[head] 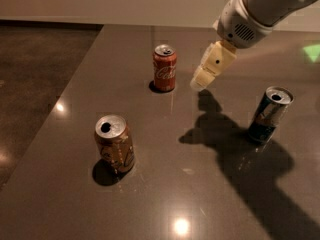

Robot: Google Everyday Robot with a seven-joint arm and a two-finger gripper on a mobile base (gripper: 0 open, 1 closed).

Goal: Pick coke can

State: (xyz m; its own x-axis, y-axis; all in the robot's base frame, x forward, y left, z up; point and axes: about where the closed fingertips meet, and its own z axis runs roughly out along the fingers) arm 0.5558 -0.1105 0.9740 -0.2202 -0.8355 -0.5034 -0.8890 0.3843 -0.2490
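The coke can (164, 67), red with white cursive lettering and a silver top, stands upright at the far middle of the dark table (165, 194). My gripper (200, 82) hangs from the white arm at the upper right. Its cream fingers point down and left. It is just right of the coke can, a short gap away, and above the table. It holds nothing that I can see.
An orange-brown can (115, 144) with an open top stands at the near left. A slim blue-and-silver can (269, 115) stands at the right. The table's left edge runs diagonally, with dark floor (35, 69) beyond it.
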